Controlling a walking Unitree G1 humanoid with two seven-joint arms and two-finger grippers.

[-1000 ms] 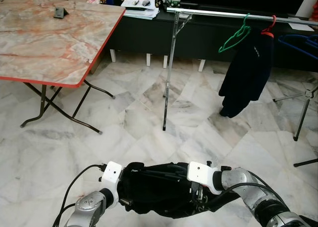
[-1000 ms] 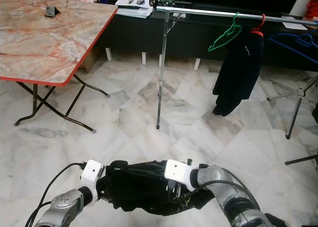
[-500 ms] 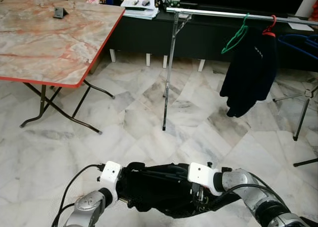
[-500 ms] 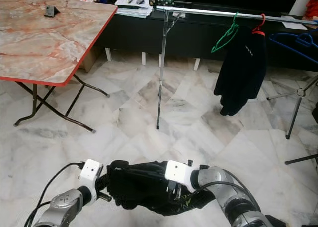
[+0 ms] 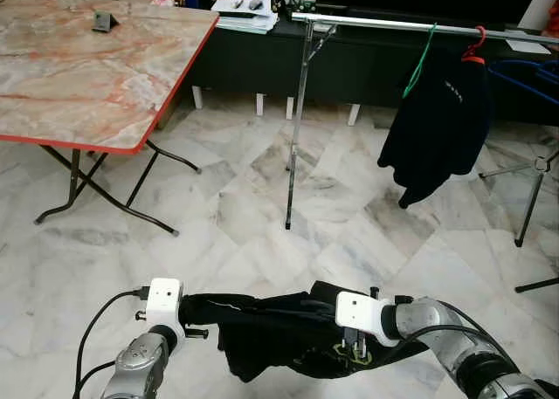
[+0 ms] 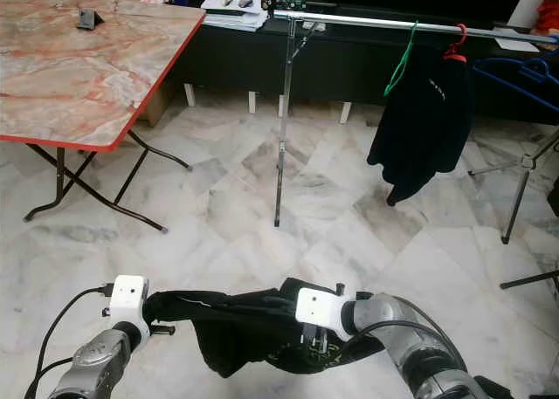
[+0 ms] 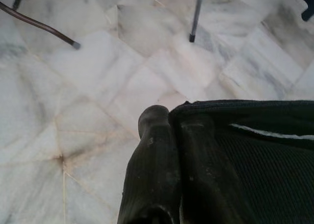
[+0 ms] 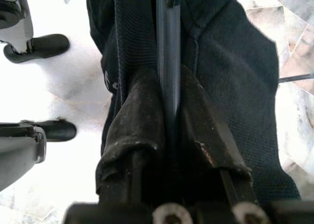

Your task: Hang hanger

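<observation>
Right gripper (image 8: 169, 136): fingers pressed together on a dark hanger (image 8: 168, 52) bar and the black garment (image 5: 279, 333) wrapped over it; forearm reaches in from the robot's right, low before the body.
Left gripper (image 7: 167, 150): fingers closed on the garment's edge, pulling it out toward the robot's left; wrist raised, white wrist block uppermost.
Black garment: dark knit fabric stretched between both grippers above the floor, sagging in the middle; thin white line along one seam; small yellow-green print near the right gripper, not legible.
Hanger: held inside the garment, mostly hidden; grey-blue bar visible between the right fingers.
Floor (image 5: 262, 207): pale marble tiles with grey veining.
Folding table (image 5: 87, 58): at the robot's left, marbled top with red edge, dark crossed legs.
Clothes rail (image 5: 384, 24): silver bar on a thin upright, well ahead of the robot.
Green hanger (image 5: 419, 58): hooked on the rail, bare.
Red hanger (image 5: 474, 43): beside the green one, carrying a dark jacket (image 5: 437, 128); small pale mark on its chest, unreadable.
Black cabinet (image 5: 262, 58): behind the rail, papers and small objects on top.
</observation>
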